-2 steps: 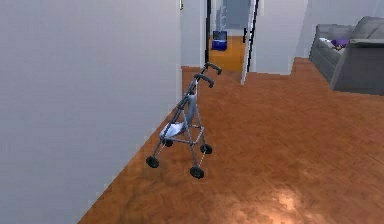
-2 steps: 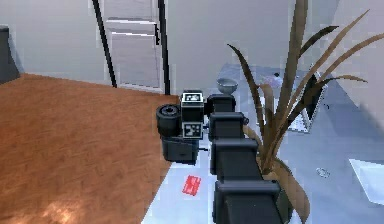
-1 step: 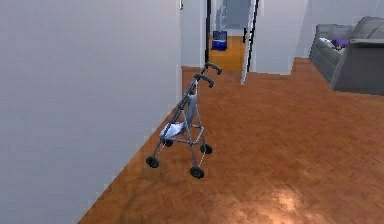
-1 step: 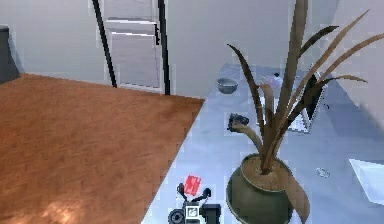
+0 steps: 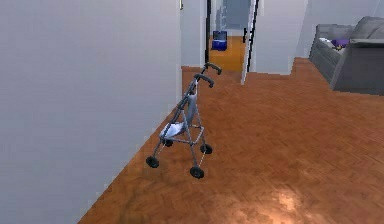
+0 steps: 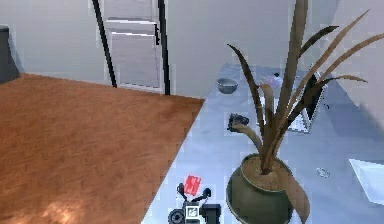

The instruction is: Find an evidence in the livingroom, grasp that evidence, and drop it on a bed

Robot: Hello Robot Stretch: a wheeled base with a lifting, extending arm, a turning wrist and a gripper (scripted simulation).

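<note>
- Red flat item (image 6: 193,183), small: lies on the grey desk (image 6: 205,140), close to the long edge beside the wooden floor (image 6: 80,140), at the desk's near end. Judged the likeliest evidence, though it is too small to confirm by shape.
- Hand (image 6: 190,210), 1 of 1: dark body low at the desk's near end, just short of the item. Whether its fingers are apart or together cannot be told. Nor can it be told whether it holds anything, since the item lies on the desk right behind it.
- Governing relation: the item lies straight out from the hand, farther across the desk, hardly off to either side. Touching or apart cannot be told. Its long axis is unreadable.
- Potted plant (image 6: 265,185): just beside the hand, toward the desk's middle. Its pot would crowd that flank of any reach.
- Candidate 2: dark small object (image 6: 238,122), mid-desk, beyond the plant.
- Bowl (image 6: 227,86): far end of the desk, by the same long edge.
</note>
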